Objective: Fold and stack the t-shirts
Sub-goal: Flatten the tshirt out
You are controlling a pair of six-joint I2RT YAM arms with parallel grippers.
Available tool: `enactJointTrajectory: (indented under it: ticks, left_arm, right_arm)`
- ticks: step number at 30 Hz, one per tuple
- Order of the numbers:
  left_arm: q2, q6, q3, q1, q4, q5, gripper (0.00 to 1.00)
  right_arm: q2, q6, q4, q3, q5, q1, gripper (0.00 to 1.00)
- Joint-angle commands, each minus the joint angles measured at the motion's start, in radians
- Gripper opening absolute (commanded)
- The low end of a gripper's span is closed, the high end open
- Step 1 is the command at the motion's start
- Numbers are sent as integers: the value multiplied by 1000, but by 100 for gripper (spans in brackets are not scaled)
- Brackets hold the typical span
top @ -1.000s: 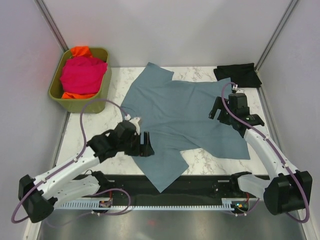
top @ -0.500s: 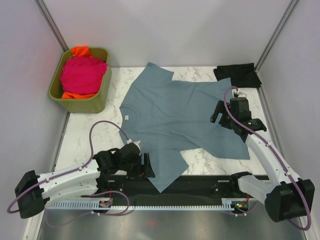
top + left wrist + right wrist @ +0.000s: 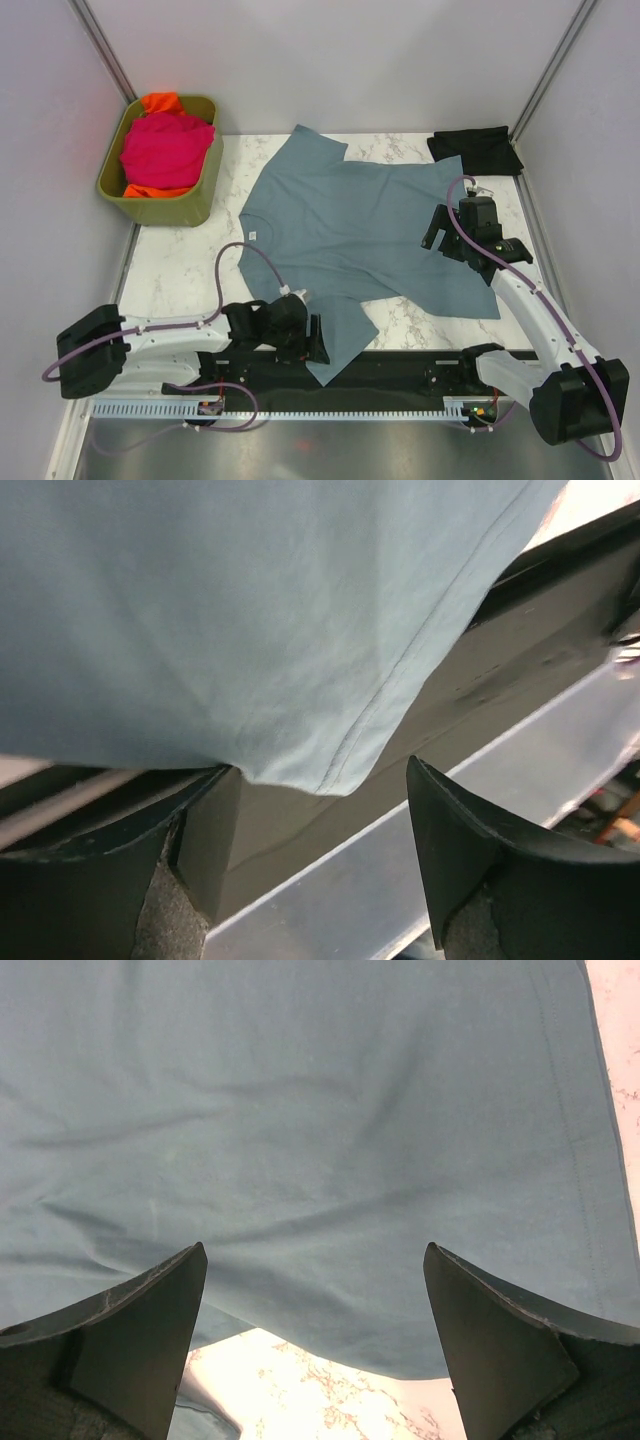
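The slate blue-grey t-shirt [image 3: 360, 225] lies spread flat on the marble table, one sleeve hanging over the front edge. My left gripper [image 3: 314, 340] is open at that sleeve; in the left wrist view the sleeve's corner [image 3: 250, 610] hangs just ahead of the open gripper [image 3: 310, 865], not held. My right gripper [image 3: 438, 232] is open above the shirt's right side; the right wrist view shows the cloth and its hem [image 3: 320, 1110] past the open gripper [image 3: 315, 1355]. A folded black t-shirt [image 3: 478, 148] lies at the back right. The magenta-pink t-shirt [image 3: 165, 148] and the orange t-shirt [image 3: 160, 102] are in the bin.
The olive-green bin [image 3: 205, 185] stands at the back left, on the table's corner. A black rail [image 3: 400, 362] and a metal strip [image 3: 450, 810] run along the front edge, below the hanging sleeve. Bare marble [image 3: 175, 270] shows left of the shirt.
My left arm has dropped back toward the front edge and moved right, to the hanging sleeve. My right gripper has barely shifted. The shirt has stayed put.
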Motion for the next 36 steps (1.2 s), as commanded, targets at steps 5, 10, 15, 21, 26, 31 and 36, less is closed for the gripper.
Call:
enactJointTrajectory:
  ticks: [5, 10, 15, 21, 26, 31, 36]
  left_arm:
    - [177, -4, 259, -174, -309, -213, 74]
    - [243, -20, 347, -239, -409, -290, 73]
    - [356, -46, 422, -291, -458, -302, 71]
    - [424, -85, 433, -345, -483, -350, 69]
    - [468, -70, 454, -345, -471, -361, 59]
    - [518, -27, 479, -345, -454, -333, 23]
    - [354, -60, 399, -340, -542, -374, 2]
  right_arm:
    - [-8, -16, 1, -9, 25, 3, 98]
    - [-16, -20, 1, -15, 28, 3, 98]
    - [-17, -26, -1, -21, 33, 3, 98]
    - [-26, -31, -1, -29, 41, 3, 98]
    - [-25, -32, -3, -26, 38, 3, 98]
    - [-31, -29, -4, -31, 51, 3, 98]
    - [-22, 4, -18, -37, 71, 4, 98]
